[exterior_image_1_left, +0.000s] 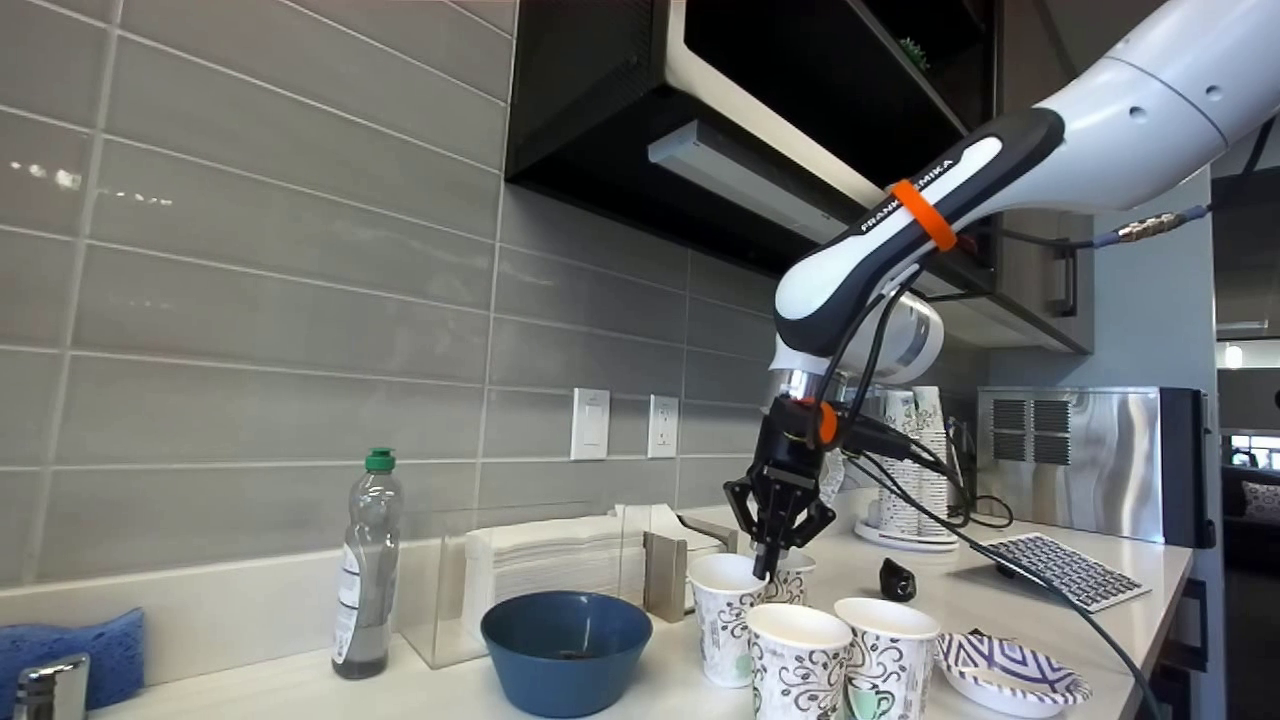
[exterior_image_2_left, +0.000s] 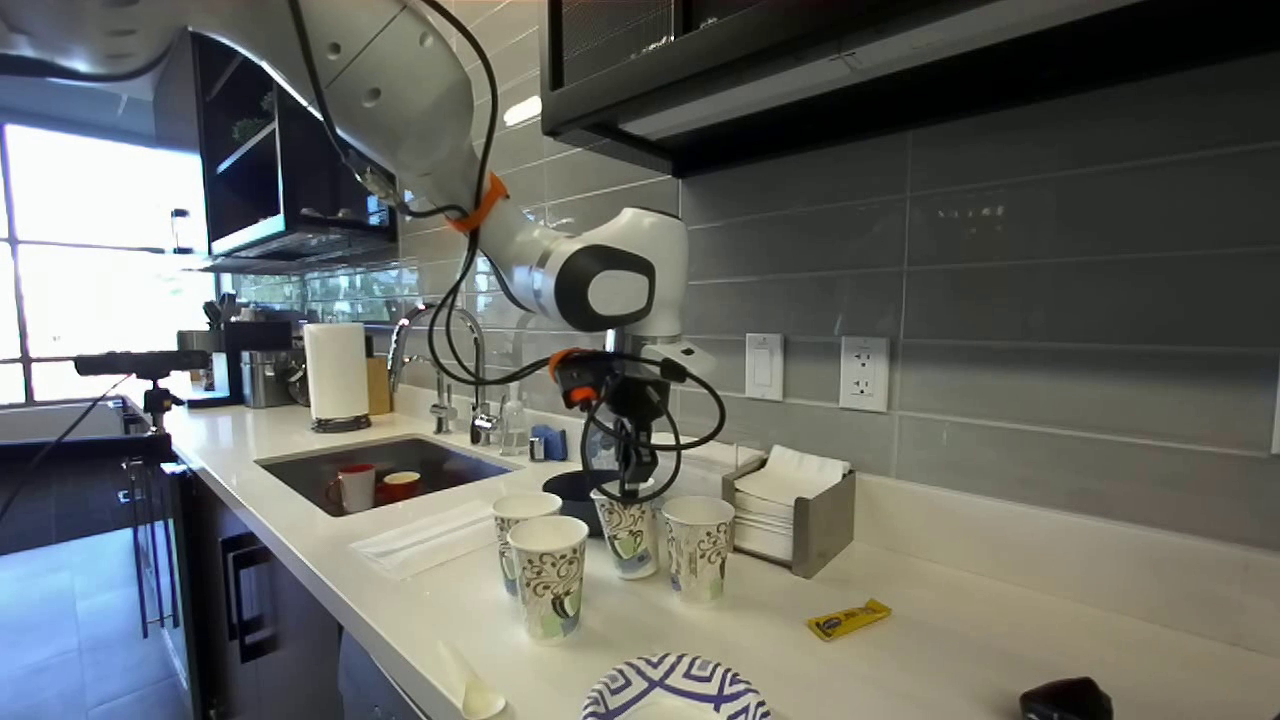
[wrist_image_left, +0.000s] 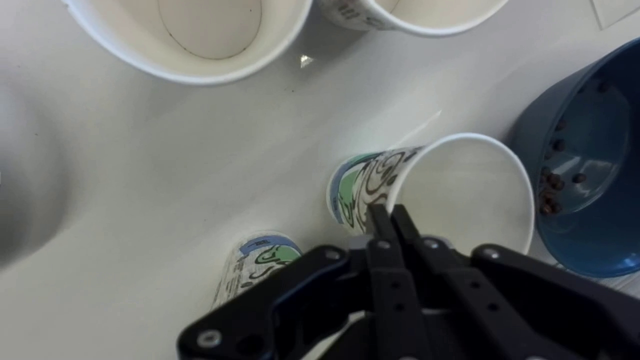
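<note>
My gripper (wrist_image_left: 389, 214) points down with its two black fingers nearly together, straddling the near rim of a white patterned paper cup (wrist_image_left: 467, 185). It appears pinched on that rim; the cup also shows in both exterior views (exterior_image_1_left: 725, 625) (exterior_image_2_left: 628, 540). The gripper shows there too (exterior_image_1_left: 766, 566) (exterior_image_2_left: 632, 480). The cup stands close beside a blue bowl (exterior_image_1_left: 565, 655) that holds small brown balls (wrist_image_left: 552, 186). Three similar cups stand around: two (exterior_image_1_left: 798, 665) (exterior_image_1_left: 890, 655) towards the counter front and one (exterior_image_2_left: 698, 550) beside the held cup. The inside of the held cup looks empty.
A metal napkin holder (exterior_image_2_left: 825, 520) and stacked napkins (exterior_image_1_left: 550, 560) stand by the wall. A soap bottle (exterior_image_1_left: 368, 570), a patterned paper plate (exterior_image_1_left: 1010, 672), a yellow packet (exterior_image_2_left: 848, 620) and a black object (exterior_image_1_left: 897, 580) are on the counter. A cabinet (exterior_image_1_left: 600, 90) hangs above.
</note>
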